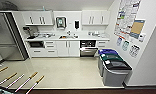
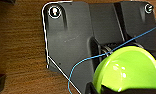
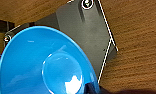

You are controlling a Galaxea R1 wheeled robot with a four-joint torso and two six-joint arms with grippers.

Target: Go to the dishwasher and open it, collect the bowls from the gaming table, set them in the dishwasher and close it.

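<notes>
The football table (image 1: 4, 88) is showing at the near left corner of the head view, its rods (image 1: 26, 81) reaching over the pale floor (image 1: 64, 71). Bins (image 1: 114, 66) are standing along the right wall. Farther off, the dishwasher (image 1: 88, 48) is sitting open under the far desk (image 1: 69, 38), right of the white cabinet doors (image 1: 68, 48). The left tool (image 2: 94, 87) is carrying a green bowl (image 2: 129, 67); the right tool (image 3: 92, 87) is carrying a blue bowl (image 3: 44, 65), both over a brown wood-grain surface (image 2: 19, 50).
</notes>
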